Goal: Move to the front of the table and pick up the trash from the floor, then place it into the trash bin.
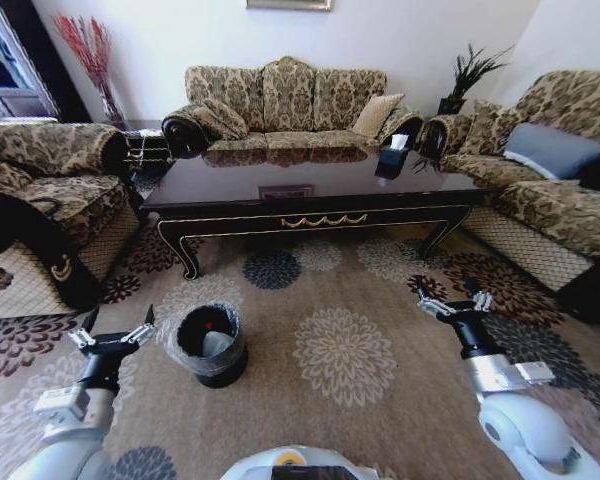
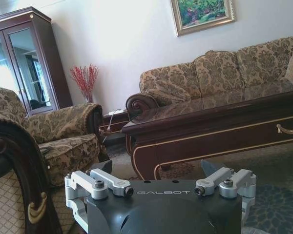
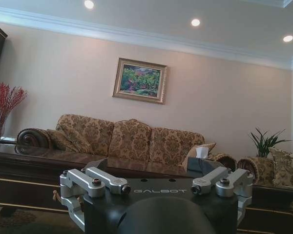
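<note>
The table (image 1: 310,205), long, dark and glossy with a gold ornament on its front edge, stands across the room ahead of me. The trash bin (image 1: 212,345), black with a crinkled clear liner, sits on the carpet at my front left. Inside it lies trash (image 1: 216,342): a pale piece with a small red spot beside it. My left gripper (image 1: 117,322) hangs open and empty just left of the bin. Farther right, my right gripper (image 1: 452,297) is open and empty above the carpet. The left wrist view faces the table's corner (image 2: 185,134).
A patterned sofa (image 1: 285,100) stands behind the table, an armchair (image 1: 50,190) at the left and another sofa (image 1: 540,170) at the right. A tissue box (image 1: 392,158) rests on the table. Open flowered carpet (image 1: 345,355) lies between me and the table.
</note>
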